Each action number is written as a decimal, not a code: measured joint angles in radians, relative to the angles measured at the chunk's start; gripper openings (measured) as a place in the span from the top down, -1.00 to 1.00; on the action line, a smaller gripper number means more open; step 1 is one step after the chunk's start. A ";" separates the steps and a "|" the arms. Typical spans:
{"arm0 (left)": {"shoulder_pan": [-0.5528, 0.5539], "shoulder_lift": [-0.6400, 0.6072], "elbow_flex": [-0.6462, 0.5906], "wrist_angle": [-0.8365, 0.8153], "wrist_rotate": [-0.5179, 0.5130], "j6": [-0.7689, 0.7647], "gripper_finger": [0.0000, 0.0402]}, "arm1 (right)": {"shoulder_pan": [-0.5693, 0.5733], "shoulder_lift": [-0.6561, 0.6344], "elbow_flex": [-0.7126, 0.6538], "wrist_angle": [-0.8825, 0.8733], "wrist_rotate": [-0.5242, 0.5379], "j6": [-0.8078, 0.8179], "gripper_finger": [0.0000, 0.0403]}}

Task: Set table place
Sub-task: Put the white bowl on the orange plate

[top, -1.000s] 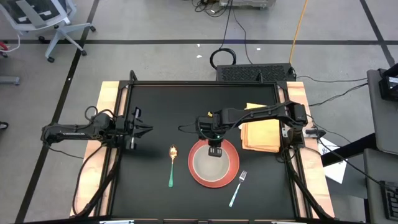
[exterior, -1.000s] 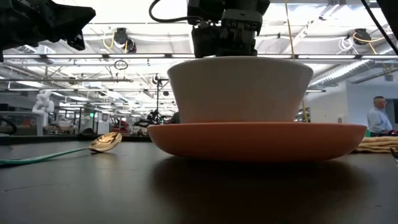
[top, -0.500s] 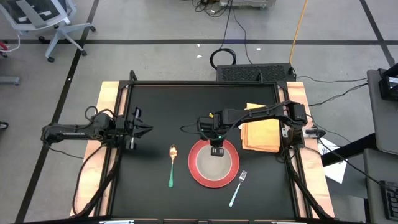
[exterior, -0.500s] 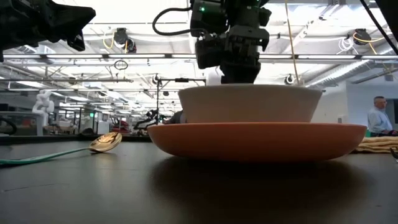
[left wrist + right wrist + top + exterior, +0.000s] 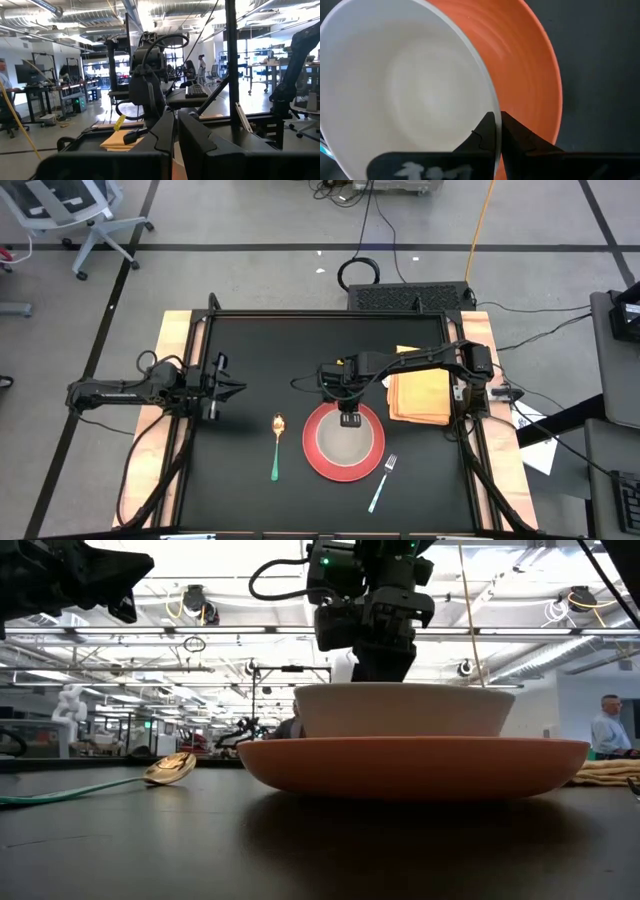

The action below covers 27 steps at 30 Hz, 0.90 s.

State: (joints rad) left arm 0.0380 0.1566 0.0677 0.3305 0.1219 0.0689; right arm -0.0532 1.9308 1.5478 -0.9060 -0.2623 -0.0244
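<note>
The table (image 5: 250, 360) is presenting a matte black top with light wooden strips running along its left and right sides. An orange plate (image 5: 372, 463) is sitting near the middle of the front half, and a white bowl (image 5: 340, 442) is resting inside it. In the low view the bowl (image 5: 400, 710) is sitting level in the plate (image 5: 415, 765).

The right gripper (image 5: 351, 418) is reaching in from the right side and is hanging over the far rim of the bowl. Its jaws are pinched together on that rim: the right wrist view is showing the thin white wall of the bowl (image 5: 395, 95) running between the two dark fingers (image 5: 520, 137), with the orange plate (image 5: 530, 80) lying just beyond.

The left gripper (image 5: 235, 390) is waiting above the left part of the table, well apart from the plate, pointing toward the centre. Its jaws are standing almost together with only a thin gap showing, and they are holding nothing.

A spoon (image 5: 277, 446) with a gold bowl and green handle is lying just left of the plate. A fork (image 5: 382, 483) with a pale blue handle is lying near the plate's front right. A folded yellow cloth (image 5: 420, 397) is lying to the right of the plate, beneath the right arm.

No brand, label or readable writing is showing on any item.
</note>
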 joint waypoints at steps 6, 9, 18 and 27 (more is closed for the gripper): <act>0.000 0.000 0.000 -0.015 0.000 0.004 0.85 | -0.003 0.000 0.000 -0.004 0.000 -0.025 1.00; 0.000 0.000 0.000 -0.015 0.000 0.004 0.85 | -0.007 0.000 0.000 -0.004 0.000 -0.045 1.00; 0.000 0.000 0.000 -0.014 0.000 0.005 0.85 | -0.027 0.000 -0.013 0.009 -0.001 -0.035 1.00; 0.000 0.000 0.000 -0.015 0.000 0.008 0.85 | -0.036 0.000 -0.064 0.013 -0.005 0.044 1.00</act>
State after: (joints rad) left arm 0.0379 0.1566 0.0677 0.3157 0.1219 0.0767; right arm -0.0890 1.9308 1.4835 -0.8928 -0.2672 0.0192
